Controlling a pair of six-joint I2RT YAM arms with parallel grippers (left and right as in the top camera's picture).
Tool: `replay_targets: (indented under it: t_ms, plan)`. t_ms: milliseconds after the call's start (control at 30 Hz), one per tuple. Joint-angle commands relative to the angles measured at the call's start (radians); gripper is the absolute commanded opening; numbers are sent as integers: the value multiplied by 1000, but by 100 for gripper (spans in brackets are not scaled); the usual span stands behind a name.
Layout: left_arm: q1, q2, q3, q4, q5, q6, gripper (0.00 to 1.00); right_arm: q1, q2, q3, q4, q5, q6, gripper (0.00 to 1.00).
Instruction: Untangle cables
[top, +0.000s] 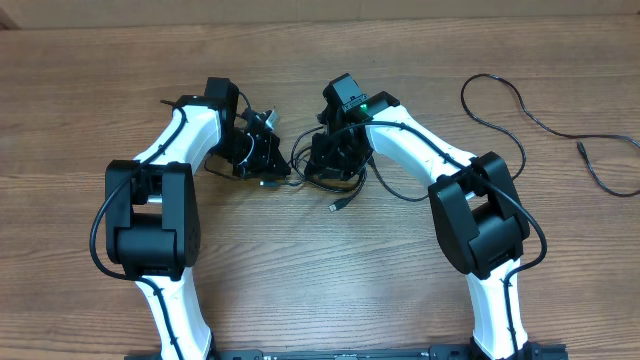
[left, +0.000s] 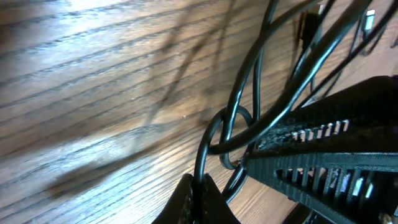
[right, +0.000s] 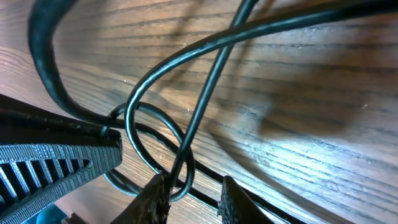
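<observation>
Left gripper (left: 199, 185), hard against its own lens, is clamped tight on the cables (top: 299, 165) just beside a small knot (right: 183, 144), seemingly to anchor it. Right gripper (right: 194, 186) faces it over the table (top: 80, 90), jaws a little apart with one strand running between them unpinched, likely to tease the loop loose. Another cord (top: 520, 105) lies well apart, rightward. Which strand passes over which inside the knot is unclear; one plug (top: 336, 206) shows below.

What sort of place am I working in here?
Probably a lab workbench: a wood-grain table, a left arm and right arm mounted at its near edge, and loose cables between them. No room beyond shows.
</observation>
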Motion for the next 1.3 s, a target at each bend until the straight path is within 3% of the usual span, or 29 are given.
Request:
replay_targets:
  t_ms: [0, 67, 200, 333, 467, 700, 1000, 1267]
  plan:
    - [3, 5, -10, -4, 89, 45, 4, 0, 10, 23, 5, -87, -2, 27]
    - [3, 5, -10, 2, 118, 45, 4, 0, 10, 23, 4, -139, 14, 34]
    - [2, 5, -10, 3, 140, 35, 4, 0, 10, 23, -11, -137, 79, 34]
    - [2, 5, -10, 3, 122, 34, 5, -3, 10, 23, -9, -108, 80, 33]
    - [0, 5, -10, -2, 75, 34, 4, -3, 10, 23, -10, 48, 80, 33]
    - [-2, 5, -10, -4, 76, 14, 4, -15, 10, 23, -10, 72, 45, 33]
    - [-2, 5, -10, -5, 77, -143, 4, -102, 9, 23, -30, -150, -29, 34]
    - [-1, 5, -10, 20, 274, -158, 4, -170, 9, 23, -76, -251, -29, 31]
